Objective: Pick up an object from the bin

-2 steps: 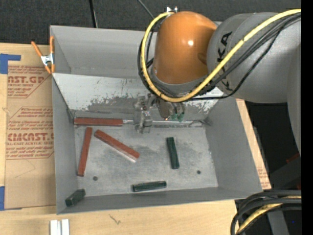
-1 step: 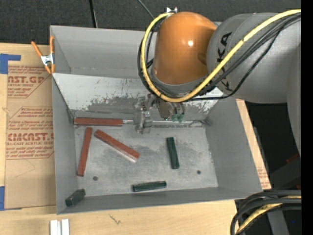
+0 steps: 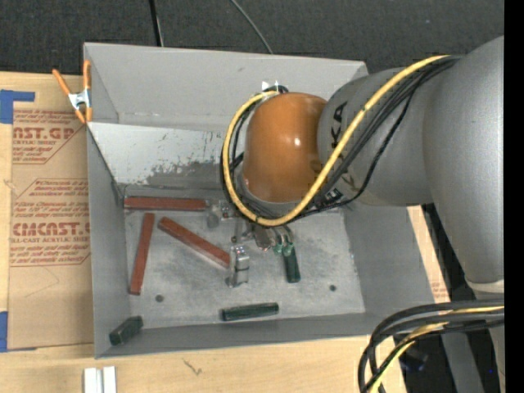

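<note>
One reddish-brown bar (image 3: 192,241) is seen lying diagonally on the bin floor, left of centre, with its upper end to the left and its lower end to the right. That lower end is reached by the claw (image 3: 238,268), which is set low over the floor near the bin's middle. Contact between the two cannot be confirmed. Whether the claw is open or closed cannot be told, since its tip is seen as a single small metallic block.

Just right of the claw, a short dark green stick (image 3: 291,266) is found, roughly upright in the view, its top end tucked under the wrist hardware. A longer dark green stick (image 3: 250,310) is laid flat near the front wall, below the claw and apart from it.

Two more reddish-brown bars are noted: a horizontal bar (image 3: 164,204) along the foot of the back wall, and a near-vertical bar (image 3: 140,253) by the left wall. A small dark green chunk (image 3: 125,329) is lodged in the front left corner of the grey metal bin (image 3: 147,150).

Above the claw, the orange wrist cover (image 3: 282,150) is looped by yellow and black cables, and the arm is brought in from the right.
</note>
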### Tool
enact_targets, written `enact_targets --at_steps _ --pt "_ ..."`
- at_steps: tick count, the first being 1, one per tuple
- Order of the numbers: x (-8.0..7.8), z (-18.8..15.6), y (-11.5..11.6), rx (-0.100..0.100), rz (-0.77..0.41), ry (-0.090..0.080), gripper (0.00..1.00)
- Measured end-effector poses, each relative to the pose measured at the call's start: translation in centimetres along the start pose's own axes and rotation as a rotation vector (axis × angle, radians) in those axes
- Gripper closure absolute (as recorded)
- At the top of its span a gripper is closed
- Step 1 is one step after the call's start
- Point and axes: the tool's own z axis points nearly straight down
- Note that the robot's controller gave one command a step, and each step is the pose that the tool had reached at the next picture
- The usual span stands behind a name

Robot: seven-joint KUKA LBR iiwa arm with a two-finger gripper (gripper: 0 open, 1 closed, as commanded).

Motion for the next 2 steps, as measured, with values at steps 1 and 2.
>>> enact_targets --at_steps 1,2 --pt "0.0 -0.1 0.0 0.0 0.0 -0.002 0.0" --pt "-0.8 4.2 -0.3 -0.001 0.036 -0.011 0.0"
